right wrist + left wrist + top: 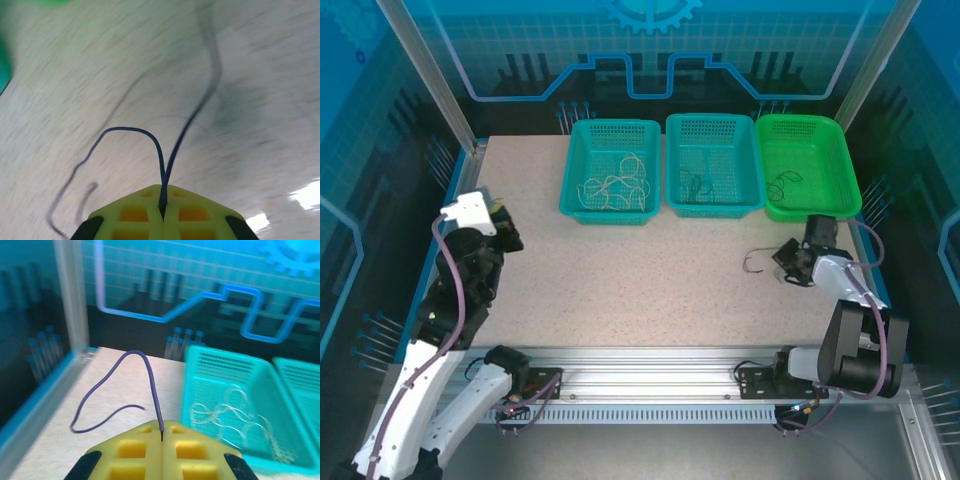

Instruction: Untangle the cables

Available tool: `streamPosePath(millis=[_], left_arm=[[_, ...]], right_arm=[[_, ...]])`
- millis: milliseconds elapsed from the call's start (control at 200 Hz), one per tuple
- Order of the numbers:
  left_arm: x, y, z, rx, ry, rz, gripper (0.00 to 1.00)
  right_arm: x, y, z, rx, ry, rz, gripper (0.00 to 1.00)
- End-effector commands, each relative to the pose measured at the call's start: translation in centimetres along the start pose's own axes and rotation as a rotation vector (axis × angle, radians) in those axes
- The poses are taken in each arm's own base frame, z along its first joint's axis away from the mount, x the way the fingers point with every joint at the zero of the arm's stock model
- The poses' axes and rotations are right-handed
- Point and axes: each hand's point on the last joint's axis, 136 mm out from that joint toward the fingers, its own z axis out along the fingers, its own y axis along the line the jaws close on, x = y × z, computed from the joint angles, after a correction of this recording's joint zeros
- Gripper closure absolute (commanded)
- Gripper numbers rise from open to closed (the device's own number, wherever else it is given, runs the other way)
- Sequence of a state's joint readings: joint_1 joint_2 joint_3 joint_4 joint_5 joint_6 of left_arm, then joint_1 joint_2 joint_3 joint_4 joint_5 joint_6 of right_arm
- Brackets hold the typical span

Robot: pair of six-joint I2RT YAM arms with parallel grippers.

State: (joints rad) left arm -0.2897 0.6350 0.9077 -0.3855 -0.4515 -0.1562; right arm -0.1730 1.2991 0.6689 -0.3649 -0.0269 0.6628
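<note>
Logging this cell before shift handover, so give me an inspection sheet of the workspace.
Surface: speckled beige table, no spills seen.
Job's things: pale strands in left teal basket; dark strands in middle teal basket; curled dark strand in green basket.
Clutter: nothing seen.
Grippers: left gripper shut on a purple strand; right gripper shut on a second purple strand.
Cables: arm harnesses run along both arms, no snag seen.
Surroundings: blue-lit enclosure panels behind and at the sides.

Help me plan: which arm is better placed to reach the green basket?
Likely right: the right gripper, pinching a purple strand, is near the green basket; the left gripper is far left.
</note>
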Motion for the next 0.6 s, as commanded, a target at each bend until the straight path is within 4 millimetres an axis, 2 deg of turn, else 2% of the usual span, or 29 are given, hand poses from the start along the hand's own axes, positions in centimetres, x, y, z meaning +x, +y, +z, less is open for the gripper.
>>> streamPosePath(millis=[0,50,110,205,295,370,465,595], left_arm=[[-1.5,-6.7,0.0,0.354,0.013,-0.045,1.00],[-2.0,-8.1,-0.1,0.425,0.011,-0.058,1.00],[-2.9,-9.3,-0.3,0.492,-0.001,-0.072,1.00],[-4.2,-11.8,-1.1,0.631,-0.009,-0.089,1.00],[-5.1,-14.0,-1.7,0.757,0.000,-0.119,1.00],[-5.6,-15.3,-1.8,0.827,0.006,-0.149,1.00],[-5.9,-16.4,-1.7,0.873,-0.004,-0.168,1.00],[-5.9,-18.7,-2.1,0.952,-0.004,-0.147,1.00]], right_arm=[[3.8,6.0,-0.9,-0.148,0.070,-0.228,0.92],[5.6,7.4,-1.1,-0.143,0.071,-0.326,0.80],[6.5,8.0,-1.7,-0.110,0.050,-0.390,0.68],[5.8,9.2,-3.5,-0.146,-0.021,-0.432,0.56],[5.0,12.2,-6.5,-0.275,-0.107,-0.537,0.48],[5.2,14.9,-9.2,-0.380,-0.167,-0.658,0.39],[7.2,18.8,-12.8,-0.579,-0.213,-0.844,0.31],[11.8,24.0,-17.4,-0.943,-0.197,-1.020,0.28]])
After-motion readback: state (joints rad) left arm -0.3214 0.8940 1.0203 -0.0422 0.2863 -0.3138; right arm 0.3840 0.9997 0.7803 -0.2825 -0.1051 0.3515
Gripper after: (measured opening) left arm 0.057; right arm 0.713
